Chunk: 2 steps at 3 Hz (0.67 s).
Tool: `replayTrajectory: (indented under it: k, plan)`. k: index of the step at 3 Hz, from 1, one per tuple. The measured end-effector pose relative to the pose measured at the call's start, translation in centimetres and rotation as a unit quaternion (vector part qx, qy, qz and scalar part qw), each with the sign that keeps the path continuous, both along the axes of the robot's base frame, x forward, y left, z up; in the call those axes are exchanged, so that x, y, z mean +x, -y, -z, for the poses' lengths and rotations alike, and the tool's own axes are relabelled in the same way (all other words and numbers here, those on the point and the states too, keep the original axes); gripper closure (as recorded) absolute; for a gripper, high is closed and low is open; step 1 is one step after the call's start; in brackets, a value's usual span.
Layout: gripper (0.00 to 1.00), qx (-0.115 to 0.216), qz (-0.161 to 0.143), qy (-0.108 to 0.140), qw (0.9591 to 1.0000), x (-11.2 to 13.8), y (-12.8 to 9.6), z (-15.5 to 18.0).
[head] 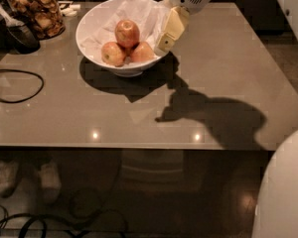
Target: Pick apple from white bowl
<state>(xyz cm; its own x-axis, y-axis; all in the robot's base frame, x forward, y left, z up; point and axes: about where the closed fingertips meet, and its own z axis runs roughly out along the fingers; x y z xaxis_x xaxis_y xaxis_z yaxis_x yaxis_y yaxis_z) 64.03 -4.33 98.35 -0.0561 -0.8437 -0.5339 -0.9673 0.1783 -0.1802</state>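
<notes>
The white bowl (97, 53) stands at the back middle of the grey table, lined with crumpled white paper (141, 11). It holds three apples. The apple (127, 32), mostly red, sits on top of the pile. A yellower apple (113, 53) lies front left and another apple (142, 52) front right. My gripper (165, 42) hangs from the white arm at the bowl's right rim, its cream finger pointing down, just right of the apples and above them. It holds nothing that I can see.
A glass jar of brown snacks (36, 9) and a dark pan (17, 33) stand at the back left. A black cable (15, 86) loops on the left of the table (228, 63). A white robot part (285, 192) fills the lower right corner.
</notes>
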Motion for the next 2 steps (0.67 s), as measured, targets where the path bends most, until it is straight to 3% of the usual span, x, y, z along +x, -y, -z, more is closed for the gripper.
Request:
replayTrajectory:
  k: [1,2]
  plan:
    - [0.0,0.0,-0.004,-0.001,1.0,0.11,-0.55,0.09]
    - [0.0,0.02,0.003,-0.004,0.9998,0.83,-1.26,0.22]
